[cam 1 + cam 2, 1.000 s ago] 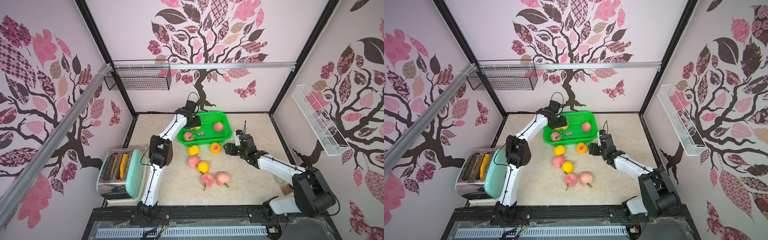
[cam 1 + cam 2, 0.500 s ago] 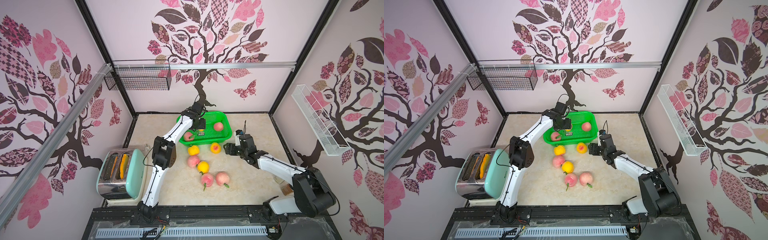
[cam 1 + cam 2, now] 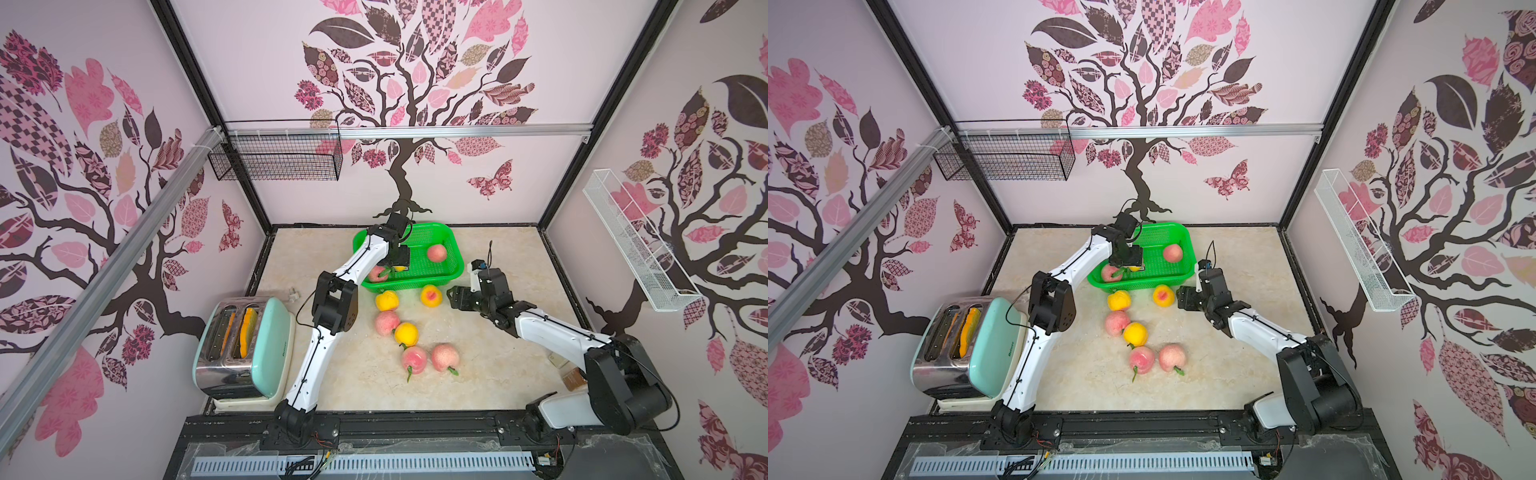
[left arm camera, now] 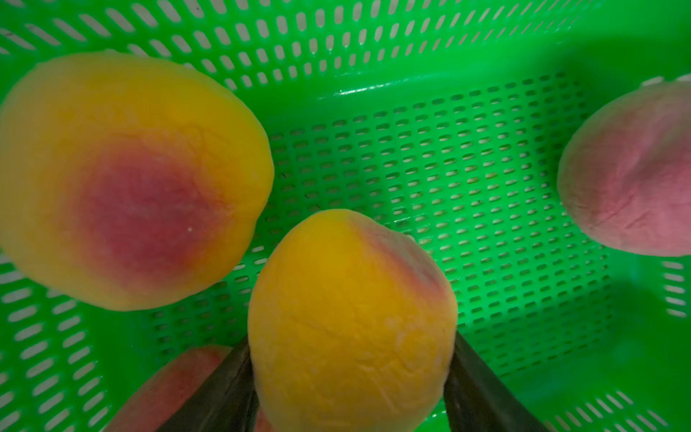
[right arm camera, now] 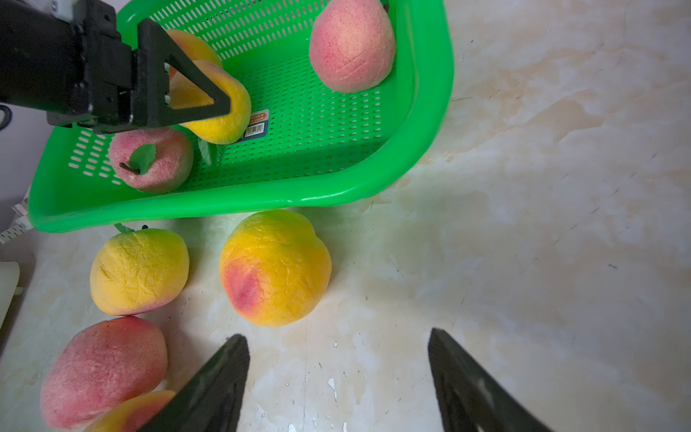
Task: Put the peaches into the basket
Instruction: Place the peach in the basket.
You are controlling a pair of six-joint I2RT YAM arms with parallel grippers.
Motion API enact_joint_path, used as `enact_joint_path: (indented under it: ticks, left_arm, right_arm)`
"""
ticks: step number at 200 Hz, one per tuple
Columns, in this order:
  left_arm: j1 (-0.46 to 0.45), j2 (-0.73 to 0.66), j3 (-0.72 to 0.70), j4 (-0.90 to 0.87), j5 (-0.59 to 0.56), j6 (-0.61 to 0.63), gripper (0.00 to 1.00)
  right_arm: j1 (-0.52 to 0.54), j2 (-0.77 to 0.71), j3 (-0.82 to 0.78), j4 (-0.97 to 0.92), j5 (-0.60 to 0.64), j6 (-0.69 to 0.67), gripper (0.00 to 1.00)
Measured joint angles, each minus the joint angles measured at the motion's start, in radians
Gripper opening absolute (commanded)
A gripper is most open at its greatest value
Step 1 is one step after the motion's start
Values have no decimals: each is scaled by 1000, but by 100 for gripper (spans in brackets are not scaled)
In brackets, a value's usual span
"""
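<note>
Beige marble-look table (image 3: 498, 374), green mesh basket (image 3: 456, 266) near its far edge, left gripper (image 4: 351, 374) clamped on a wrinkled yellow-orange peach (image 4: 347, 291) over the basket floor, right gripper (image 5: 336, 336) spread empty, six peaches (image 3: 405, 333) loose in front.

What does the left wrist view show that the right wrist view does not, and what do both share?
Only the left wrist view: the full red-spotted face of a loose yellow peach inside the green basket. Only the right wrist view: peaches lying on the table, the floor label, and the right gripper, fingers open and empty. Both: the basket, the held yellow peach in the left gripper, and a pink peach.
</note>
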Motion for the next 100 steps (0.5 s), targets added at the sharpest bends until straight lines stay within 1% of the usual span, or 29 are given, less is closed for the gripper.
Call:
enact_joint_path:
  ticks: [30,69,100]
  left_arm:
    - [-2,0,30,-27,-11,12,72]
    - [-3,0,35,-46,-22,15,83]
    - [-3,0,35,-46,-14,19,87]
  right_arm:
    - [0,0,0,0,0,0,78]
    - [0,0,0,0,0,0,78]
    - [0,0,0,0,0,0,78]
